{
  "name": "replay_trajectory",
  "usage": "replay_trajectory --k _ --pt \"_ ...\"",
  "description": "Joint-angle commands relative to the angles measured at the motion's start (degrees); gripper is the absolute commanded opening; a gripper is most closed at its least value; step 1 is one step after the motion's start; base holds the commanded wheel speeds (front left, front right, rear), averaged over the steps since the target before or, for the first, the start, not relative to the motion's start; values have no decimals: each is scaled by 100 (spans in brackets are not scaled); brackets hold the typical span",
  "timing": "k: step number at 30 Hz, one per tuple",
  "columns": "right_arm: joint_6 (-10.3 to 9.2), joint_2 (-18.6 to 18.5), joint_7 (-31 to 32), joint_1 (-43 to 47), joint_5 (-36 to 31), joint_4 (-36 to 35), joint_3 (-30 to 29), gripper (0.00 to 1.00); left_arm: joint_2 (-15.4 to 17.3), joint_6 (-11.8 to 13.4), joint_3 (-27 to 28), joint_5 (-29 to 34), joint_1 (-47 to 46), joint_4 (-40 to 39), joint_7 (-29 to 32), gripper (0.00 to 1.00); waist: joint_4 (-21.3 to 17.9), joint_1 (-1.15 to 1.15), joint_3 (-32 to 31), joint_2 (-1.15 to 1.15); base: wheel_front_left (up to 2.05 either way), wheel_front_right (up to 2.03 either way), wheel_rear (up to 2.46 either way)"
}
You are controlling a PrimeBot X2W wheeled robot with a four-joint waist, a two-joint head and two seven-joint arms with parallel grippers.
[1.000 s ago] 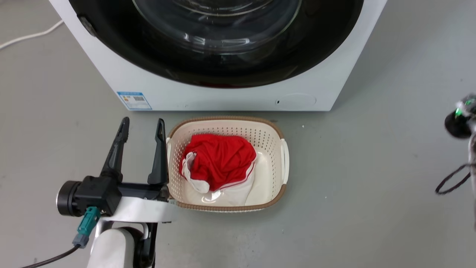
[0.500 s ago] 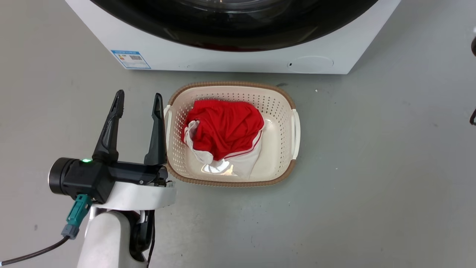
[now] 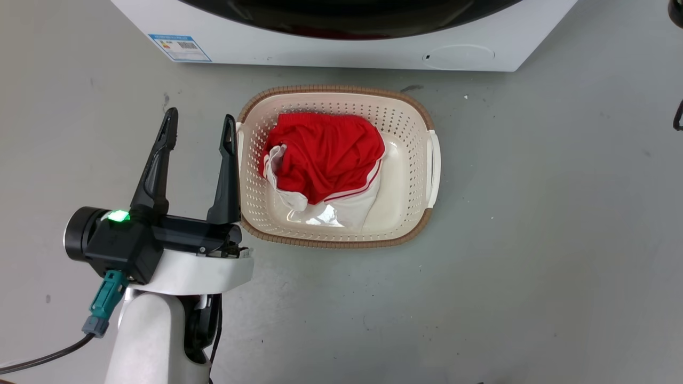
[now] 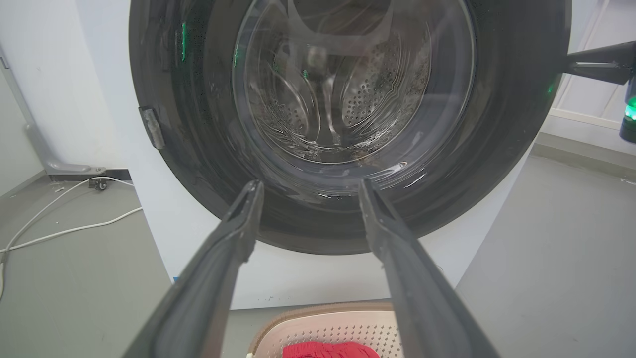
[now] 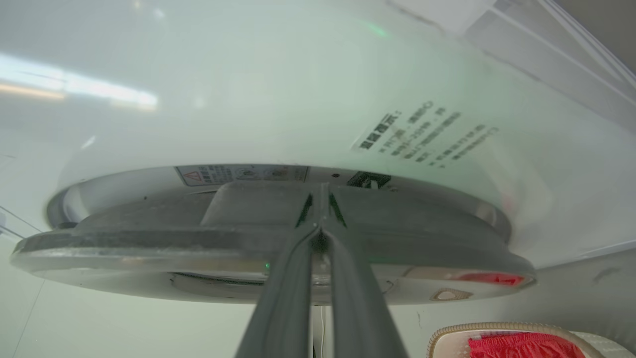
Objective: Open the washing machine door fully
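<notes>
The washing machine door (image 4: 198,149) is a wide glossy black ring around a bulging glass window (image 4: 348,89), and it fills the front of the white machine. Its lower rim (image 3: 347,16) crosses the top of the head view. My left gripper (image 3: 198,124) is open and empty, low to the left of the basket, with its fingers (image 4: 238,233) aimed at the door from a distance. My right gripper (image 5: 320,232) is shut, its tips pressed against the door's edge (image 5: 149,243) at a recess. From the left wrist it reaches in at the door's right side (image 4: 569,62).
A cream basket (image 3: 331,90) with a brown rim stands on the grey floor right before the machine, holding a red and white garment (image 3: 325,154). White cables (image 4: 64,228) lie on the floor left of the machine. A wall stands behind.
The head camera has tipped downward, so machine and basket slid up the picture. My right gripper has moved toward the machine, to the view's top right corner. The left gripper stays open.
</notes>
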Motion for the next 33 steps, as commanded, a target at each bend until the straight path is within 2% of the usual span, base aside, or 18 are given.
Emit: replay_trajectory --k 1,10,18,33 --pt "0 38 60 -72 -39 44 50 0 2 -14 -3 2 -89 -18 -15 100 14 -1 55 0 0 0 0" --pt "0 127 383 -224 -3 141 138 0 1 -33 -50 -57 -126 15 -15 100 87 -1 116 0 0 0 0" --pt "13 171 1195 -6 253 -146 157 0 1 5 -73 -79 -125 60 -15 100 102 -1 96 0 0 0 0" --pt "14 183 2208 478 841 -431 68 0 1 35 -121 -94 -32 141 -15 100 22 -1 -160 0 0 0 0"
